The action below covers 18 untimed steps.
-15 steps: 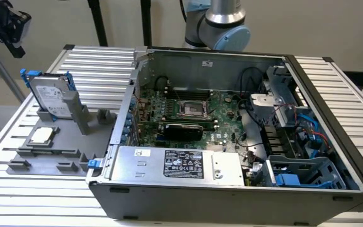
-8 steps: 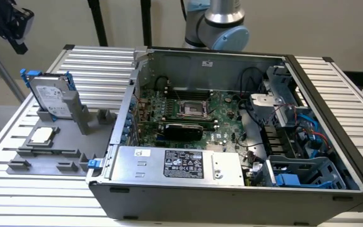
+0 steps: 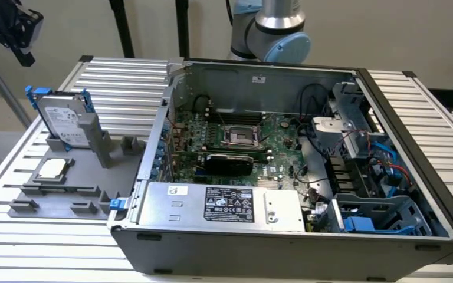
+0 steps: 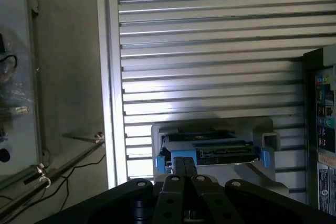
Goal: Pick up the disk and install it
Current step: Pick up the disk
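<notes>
- Wrist view first: your gripper [image 4: 184, 161] has its two fingers pressed tight together with nothing between them, so it's carrying nothing.
- Past those fingertips you can see the disk [image 4: 210, 148], with blue rails at both ends. It sits in its grey holder [image 4: 220, 126] on the slatted table [image 4: 210, 51], and the gripper isn't touching it.
- Over to the exterior view: the disk [image 3: 63, 121] stands on edge in the grey holder [image 3: 92, 147], leaning back a little. It's outside the open computer case [image 3: 289, 247], on the exterior view's left.
- On the same grey fixture, just in front of the disk, lies a small square silver chip [image 3: 52, 169].
- Inside the case you've got the motherboard [image 3: 235, 135] in the middle and the silver power supply box [image 3: 226, 203] along the near wall. A blue-and-grey drive bay [image 3: 376, 215] sits in the near corner on the exterior view's right.
- Your arm [image 3: 278, 29] rises behind the case's far wall.
</notes>
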{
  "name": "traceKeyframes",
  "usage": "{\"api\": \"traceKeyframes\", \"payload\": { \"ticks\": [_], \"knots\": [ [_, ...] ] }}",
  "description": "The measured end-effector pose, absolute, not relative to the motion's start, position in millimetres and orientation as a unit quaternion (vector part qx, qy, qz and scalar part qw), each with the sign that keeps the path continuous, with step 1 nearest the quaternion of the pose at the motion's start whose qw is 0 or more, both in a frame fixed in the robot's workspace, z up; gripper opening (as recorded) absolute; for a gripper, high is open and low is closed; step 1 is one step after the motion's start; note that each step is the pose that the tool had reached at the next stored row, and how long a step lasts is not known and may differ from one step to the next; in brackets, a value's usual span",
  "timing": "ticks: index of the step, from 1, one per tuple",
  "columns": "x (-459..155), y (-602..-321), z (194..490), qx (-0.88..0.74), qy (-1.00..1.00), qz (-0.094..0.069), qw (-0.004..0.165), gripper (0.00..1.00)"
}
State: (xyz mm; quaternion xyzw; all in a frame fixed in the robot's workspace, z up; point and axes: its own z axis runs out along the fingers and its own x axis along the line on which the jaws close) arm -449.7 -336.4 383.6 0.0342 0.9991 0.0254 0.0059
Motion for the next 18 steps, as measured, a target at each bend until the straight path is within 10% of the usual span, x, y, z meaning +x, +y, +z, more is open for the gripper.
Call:
{"api": "traceKeyframes", "payload": {
  "ticks": [18],
  "knots": [
    [-449.8, -336.4, 381.4, -0.023, 0.999, 0.025, 0.004, 0.11]
  ]
}}
